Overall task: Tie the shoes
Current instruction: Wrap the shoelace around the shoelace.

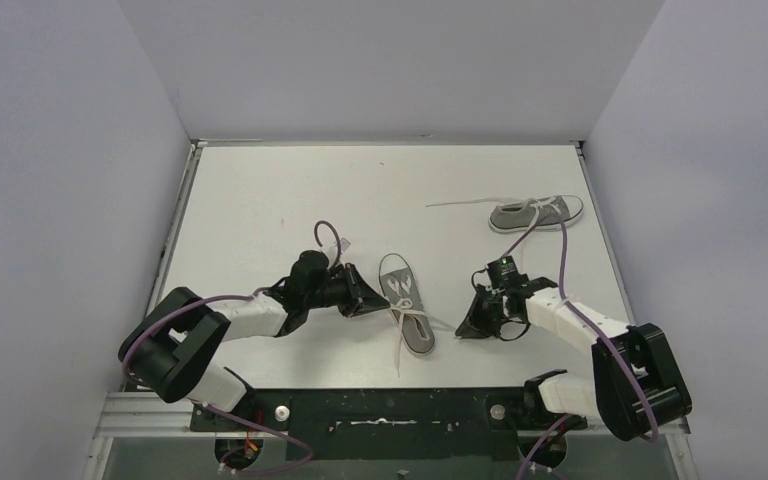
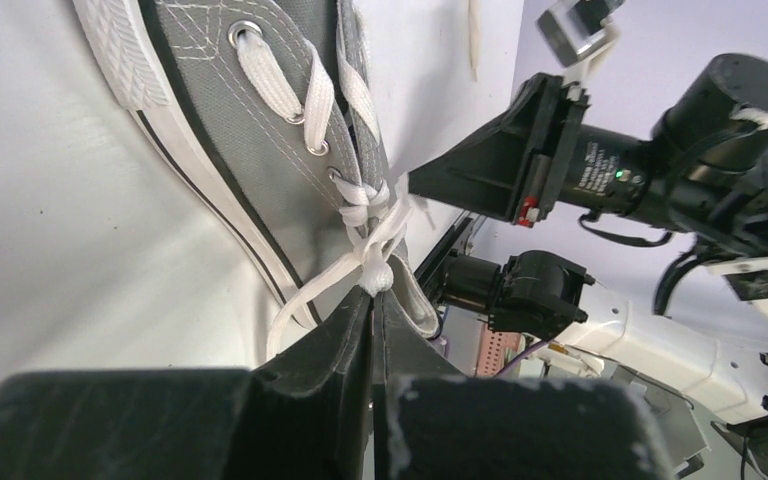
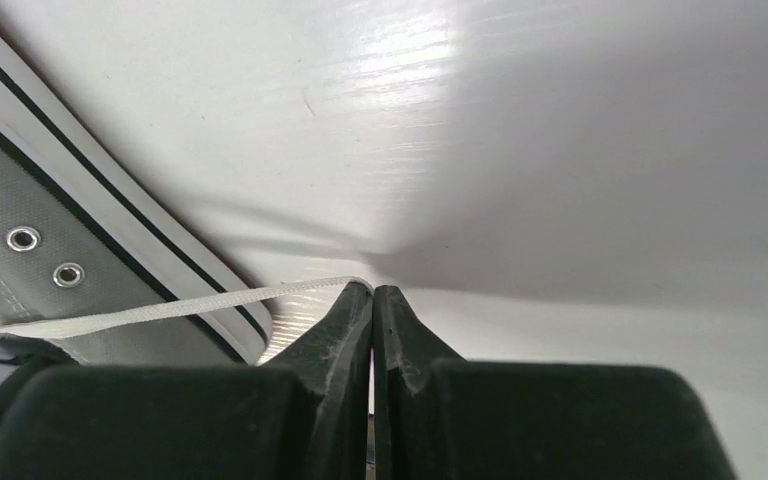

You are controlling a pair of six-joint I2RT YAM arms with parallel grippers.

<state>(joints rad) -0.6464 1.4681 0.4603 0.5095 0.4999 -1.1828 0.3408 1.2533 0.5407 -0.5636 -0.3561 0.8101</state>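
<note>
Left tool [image 2: 371,300] clamped on the lace knot [image 2: 374,272], right tool [image 3: 372,295] clamped on the lace end [image 3: 160,310].

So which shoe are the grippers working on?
The near shoe, between the left gripper and right gripper, both pinching its laces; the other shoe sits alone far right.

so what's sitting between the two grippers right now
The near shoe lies between the left gripper and the right gripper, its white lace running to the right one. The top view shows it.
</note>
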